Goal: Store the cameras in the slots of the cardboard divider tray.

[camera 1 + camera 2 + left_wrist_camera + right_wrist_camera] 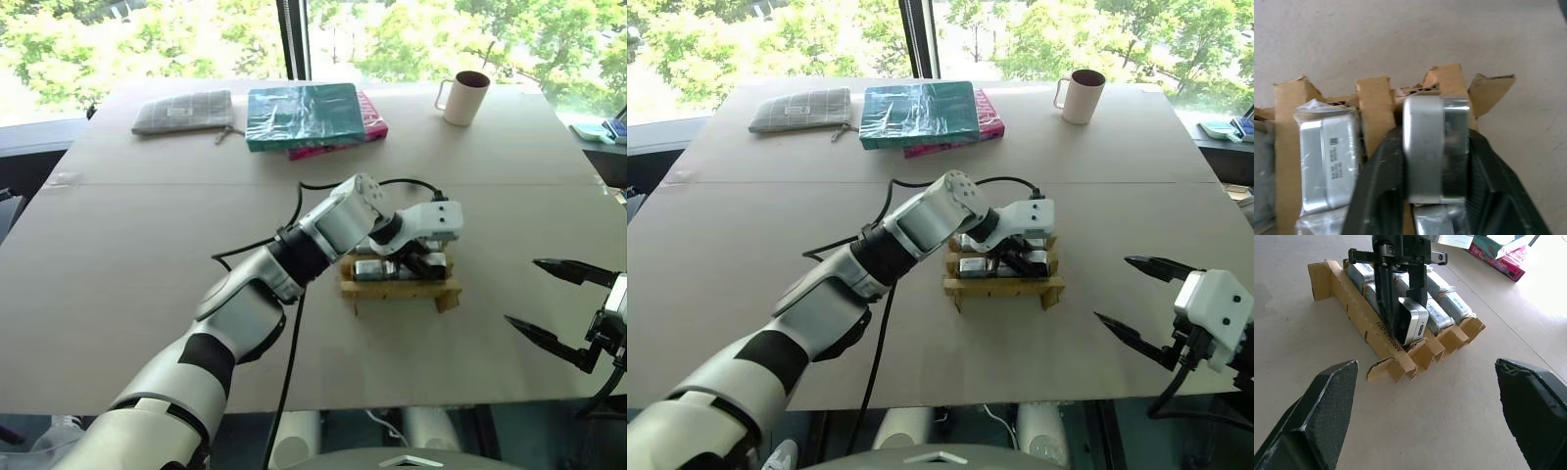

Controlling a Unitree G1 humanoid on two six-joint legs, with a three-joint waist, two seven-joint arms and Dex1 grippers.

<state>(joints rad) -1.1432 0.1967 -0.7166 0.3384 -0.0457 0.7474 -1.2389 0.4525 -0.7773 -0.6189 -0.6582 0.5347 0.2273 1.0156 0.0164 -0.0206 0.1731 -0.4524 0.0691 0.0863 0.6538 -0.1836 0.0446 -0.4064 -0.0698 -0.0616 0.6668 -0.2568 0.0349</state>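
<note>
Cameras point(1442, 308) in divider tray point(1359, 316), left pincer point(1400, 328) grasping one, right pincer point(554, 304) released, mug point(464, 97) far off.

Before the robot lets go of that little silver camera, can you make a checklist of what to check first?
1. Small silver-grey rectangular camera sits between the left gripper's two fingers: ok.
2. Camera is down inside a slot of the tan cardboard divider tray, not just on top: cannot tell; its lower end is hidden behind the wall.
3. Camera stands straight against the cardboard wall: not yet, tilted in the right wrist view.
4. Neighbouring wrapped camera is not being pushed: ok, a divider separates them.
5. Right gripper is out of the way: ok, open and away from the tray.
</note>
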